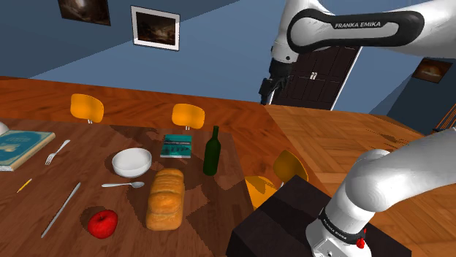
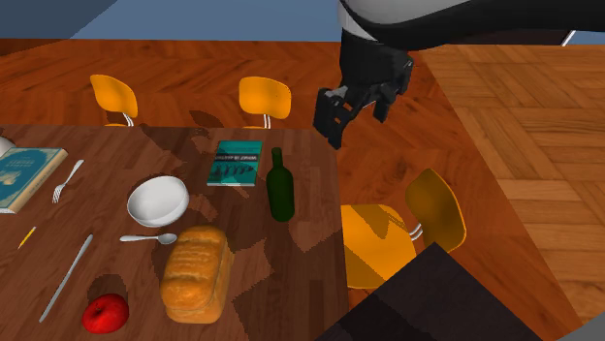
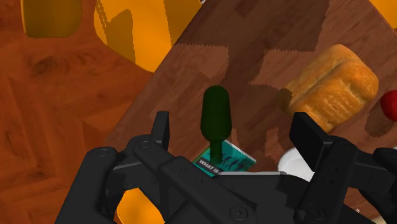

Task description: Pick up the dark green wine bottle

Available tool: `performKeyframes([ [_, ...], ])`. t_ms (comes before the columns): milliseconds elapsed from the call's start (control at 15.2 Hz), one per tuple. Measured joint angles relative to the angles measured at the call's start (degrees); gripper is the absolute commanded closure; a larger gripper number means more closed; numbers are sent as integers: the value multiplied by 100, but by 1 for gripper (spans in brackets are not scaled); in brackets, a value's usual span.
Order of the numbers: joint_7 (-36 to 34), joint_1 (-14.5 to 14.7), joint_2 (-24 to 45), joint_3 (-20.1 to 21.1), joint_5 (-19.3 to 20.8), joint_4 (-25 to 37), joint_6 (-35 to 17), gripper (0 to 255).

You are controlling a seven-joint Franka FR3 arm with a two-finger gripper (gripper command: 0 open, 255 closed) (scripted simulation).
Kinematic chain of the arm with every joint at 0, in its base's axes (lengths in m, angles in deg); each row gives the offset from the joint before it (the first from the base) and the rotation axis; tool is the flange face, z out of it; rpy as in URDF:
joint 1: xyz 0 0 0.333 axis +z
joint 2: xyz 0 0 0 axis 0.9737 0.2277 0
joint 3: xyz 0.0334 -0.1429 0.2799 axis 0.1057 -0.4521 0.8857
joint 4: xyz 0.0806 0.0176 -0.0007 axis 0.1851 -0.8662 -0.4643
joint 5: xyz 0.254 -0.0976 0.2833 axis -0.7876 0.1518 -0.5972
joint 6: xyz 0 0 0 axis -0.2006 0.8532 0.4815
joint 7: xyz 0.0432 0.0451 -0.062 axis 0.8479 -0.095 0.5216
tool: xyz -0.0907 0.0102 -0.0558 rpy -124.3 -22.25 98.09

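The gripper hangs well above the table — fingers spread, empty — over the upright green bottle.

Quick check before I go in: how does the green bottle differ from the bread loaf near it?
The green bottle stands upright; the bread loaf lies flat. The bottle is dark green, slim and narrow-necked; the loaf is golden-brown and blocky. Both rest on the wooden table, apart from each other.
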Motion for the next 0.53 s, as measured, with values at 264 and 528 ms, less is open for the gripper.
performKeyframes([
  [264,-69,-9,703,1,1,62,-635,0],
  [528,-130,-22,1462,-2,9,268,-1186,0],
])
